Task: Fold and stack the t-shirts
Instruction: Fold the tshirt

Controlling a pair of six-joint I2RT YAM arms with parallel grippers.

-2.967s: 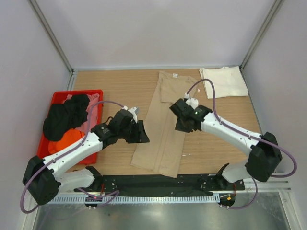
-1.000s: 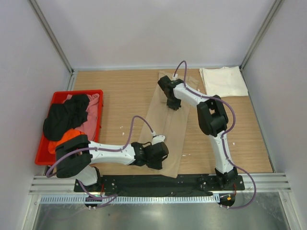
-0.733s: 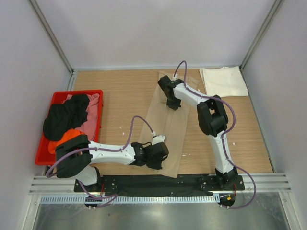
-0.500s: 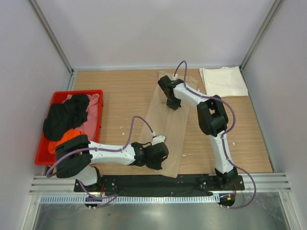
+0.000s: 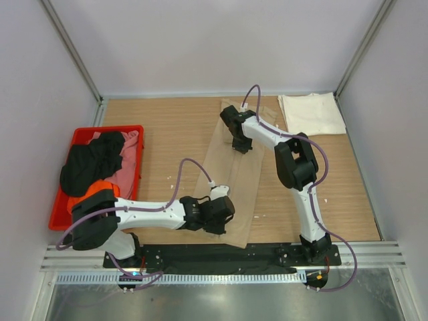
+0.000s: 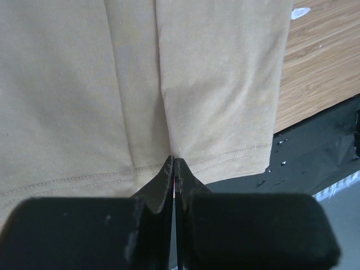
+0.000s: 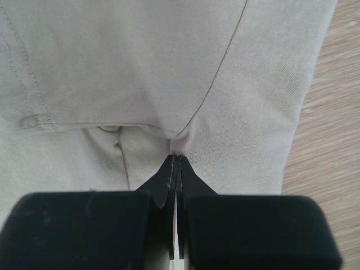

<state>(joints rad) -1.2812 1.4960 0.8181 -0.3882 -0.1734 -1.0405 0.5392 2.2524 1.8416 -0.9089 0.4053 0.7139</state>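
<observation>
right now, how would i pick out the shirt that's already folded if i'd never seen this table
Start at the wooden table and go to its far right corner. The cream-white t-shirt lies there alone as a flat fold. Unlike the long tan t-shirt stretched out mid-table, it is paler, compact and squarish.

left arm (image 5: 144, 212), white with black joints, lies low, stretched rightward; its black two-finger left gripper (image 6: 173, 162) is pinched tight on a fold of the tan cloth t-shirt (image 6: 219, 84). right arm (image 5: 309, 200) stands tall, elbow bent, forearm reaching away and leftward, right gripper (image 7: 175, 157) clamped on the same shirt.
</observation>
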